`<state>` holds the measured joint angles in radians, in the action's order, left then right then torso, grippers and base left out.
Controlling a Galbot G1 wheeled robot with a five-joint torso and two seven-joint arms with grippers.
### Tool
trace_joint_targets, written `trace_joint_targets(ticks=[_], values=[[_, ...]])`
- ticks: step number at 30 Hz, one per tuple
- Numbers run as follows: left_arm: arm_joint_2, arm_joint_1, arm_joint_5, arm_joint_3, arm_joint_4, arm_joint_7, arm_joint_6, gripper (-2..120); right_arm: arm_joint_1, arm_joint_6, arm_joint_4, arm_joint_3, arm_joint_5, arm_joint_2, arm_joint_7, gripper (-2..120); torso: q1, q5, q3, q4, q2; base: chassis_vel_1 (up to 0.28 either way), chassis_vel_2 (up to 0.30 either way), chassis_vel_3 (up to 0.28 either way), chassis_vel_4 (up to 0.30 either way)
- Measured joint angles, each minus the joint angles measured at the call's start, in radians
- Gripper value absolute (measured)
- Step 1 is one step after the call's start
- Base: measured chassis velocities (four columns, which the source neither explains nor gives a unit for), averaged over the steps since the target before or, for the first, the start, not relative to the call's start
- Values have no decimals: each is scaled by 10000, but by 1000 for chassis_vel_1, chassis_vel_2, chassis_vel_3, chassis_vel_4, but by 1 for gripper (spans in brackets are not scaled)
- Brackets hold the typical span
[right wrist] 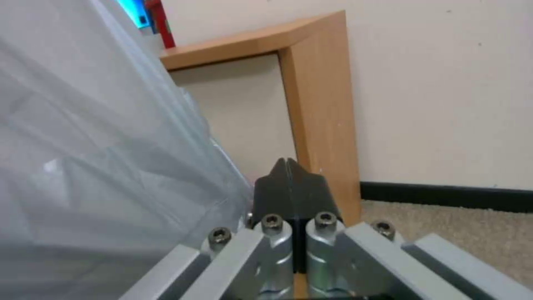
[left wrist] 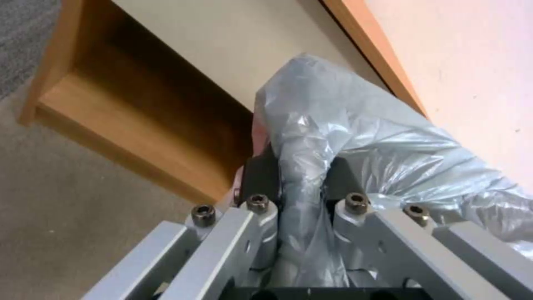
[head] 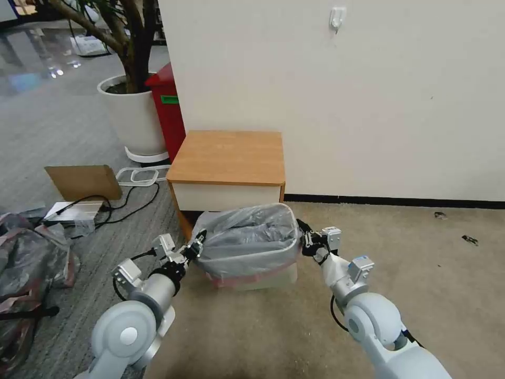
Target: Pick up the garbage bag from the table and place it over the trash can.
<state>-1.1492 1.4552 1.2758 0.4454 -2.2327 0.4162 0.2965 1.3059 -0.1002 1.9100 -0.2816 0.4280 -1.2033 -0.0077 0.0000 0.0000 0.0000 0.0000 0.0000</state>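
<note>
The garbage bag (head: 247, 239) drapes over the trash can (head: 273, 279) on the floor before the table (head: 229, 158). Left gripper (head: 195, 248) fingers pinch the bag; right gripper (head: 305, 239) fingers are pressed together beside it.

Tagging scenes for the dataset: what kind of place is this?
Probably an office or lobby corner staged as a bedside spot: a nightstand-style table against a plain wall, carpet, a big white plant pot, and a shiny hall floor behind. Cables and a cardboard sheet suggest a test setup.

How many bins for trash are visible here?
2. The trash can, covered by the garbage bag, stands before the table; a red bin stands behind the table, partly hidden.
</note>
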Motion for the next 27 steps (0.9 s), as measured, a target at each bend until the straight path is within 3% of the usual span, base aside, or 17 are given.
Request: trace_joint_targets(ticks=[11, 17, 27], values=[[-6, -25, -183, -6, 62, -18, 16, 8, 69, 40, 34, -122, 214, 0, 30, 2, 0, 0, 0, 0, 0, 0, 0, 0, 0], [77, -84, -1203, -96, 364, -181, 15, 7, 261, -591, 827, -368, 1663, 150, 257, 28, 0, 0, 0, 0, 0, 0, 0, 0, 0], [297, -101, -2285, -221, 553, -248, 16, 7, 867, -1304, 2003, -1431, 3777, 456, 444, 60, 0, 1, -1, -1, 0, 0, 0, 0, 0]])
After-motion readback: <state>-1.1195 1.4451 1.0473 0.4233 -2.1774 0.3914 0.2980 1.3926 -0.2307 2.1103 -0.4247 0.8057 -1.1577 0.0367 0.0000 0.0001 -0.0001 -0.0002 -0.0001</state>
